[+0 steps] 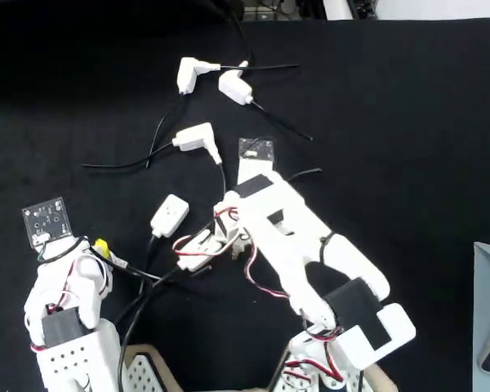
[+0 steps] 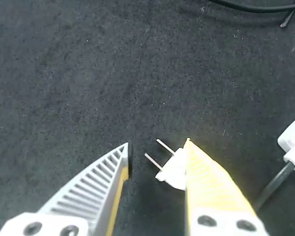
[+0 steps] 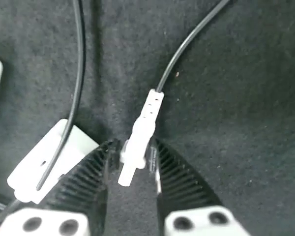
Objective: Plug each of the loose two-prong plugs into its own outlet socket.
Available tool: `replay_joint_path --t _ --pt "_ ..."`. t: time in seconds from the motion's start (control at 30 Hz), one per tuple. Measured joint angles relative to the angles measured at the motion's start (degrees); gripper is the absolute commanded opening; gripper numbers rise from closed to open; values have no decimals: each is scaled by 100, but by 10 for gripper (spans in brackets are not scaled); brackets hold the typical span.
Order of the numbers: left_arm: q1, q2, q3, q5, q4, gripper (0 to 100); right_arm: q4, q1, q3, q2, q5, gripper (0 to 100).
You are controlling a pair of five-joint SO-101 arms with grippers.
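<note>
I read the left pincer (image 2: pixel 156 143) as apart: its grey finger (image 2: pixel 101 184) and yellow finger (image 2: pixel 206 182) stand well separated over the black bench (image 2: pixel 88 73). A small two-prong plug (image 2: pixel 171 169) sits against the inner face of the yellow finger, clear of the grey finger, with both prongs pointing away from the pincer. In the high view I see the left arm (image 1: pixel 69 302) at the near left corner of the bench, and the right arm (image 1: pixel 302 245) reaching from the middle of the near edge toward the bench centre. The right pincer (image 3: pixel 135 147) is clamped on a slim white plug (image 3: pixel 140 125), with one ribbed finger on each side of its body. A black cord (image 3: pixel 187 44) leaves the end of that plug that points away from the pincer. Just beside this pincer lies a white rectangular block (image 3: pixel 49 164), with a second cord (image 3: pixel 78 59) crossing over it. Between the two arms a white block (image 1: pixel 170 214) lies on the bench; I cannot tell whether it is the same one. An angled plug (image 1: pixel 198 137) lies loose beyond the centre. Two further plugs lie near the far edge, the first far plug (image 1: pixel 188 73) and the second far plug (image 1: pixel 237 86), just beside each other.
</note>
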Motion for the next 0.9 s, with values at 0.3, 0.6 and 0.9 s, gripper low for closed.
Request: replay_joint_path --t 0.3,0.6,0.9 --pt "0 0 0 0 0 177 422 79 0 0 580 12" --pt "0 0 0 0 0 177 941 387 105 -387 1442 12" --pt "0 0 0 0 0 177 967 396 1143 -2505 1811 12"
